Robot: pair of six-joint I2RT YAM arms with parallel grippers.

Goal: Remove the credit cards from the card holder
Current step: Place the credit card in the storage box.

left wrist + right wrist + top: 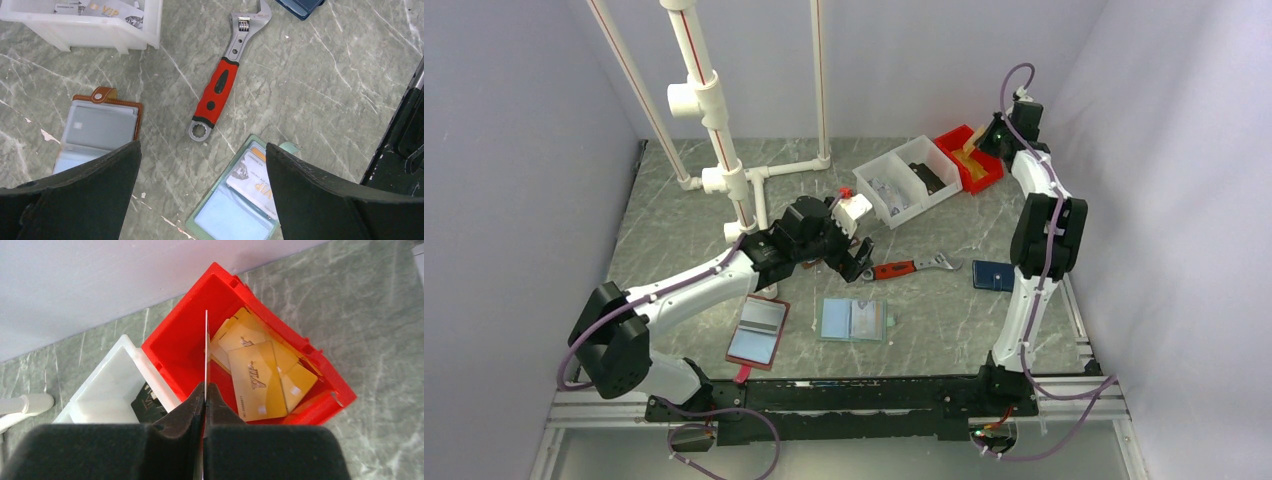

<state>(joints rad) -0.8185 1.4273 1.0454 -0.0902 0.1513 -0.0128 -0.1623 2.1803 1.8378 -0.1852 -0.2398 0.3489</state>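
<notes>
Clenching thin credit card over red plastic bin in right gripper, left gripper agape. Showing brown-edged folder plainly at left wrist, arm-hidden overhead.

Desk: grey-green marbled top. At far right I log a white two-compartment bin with a red bin just beside it. Mid-desk, a red-handled wrench lies flat, with a dark blue folder apart to its right. Nearer me the card holder lies open. A maroon-edged folder lies left of it, not touching. A brown-edged folder lies open left of the wrench. A white pipe frame stands far left.
</notes>
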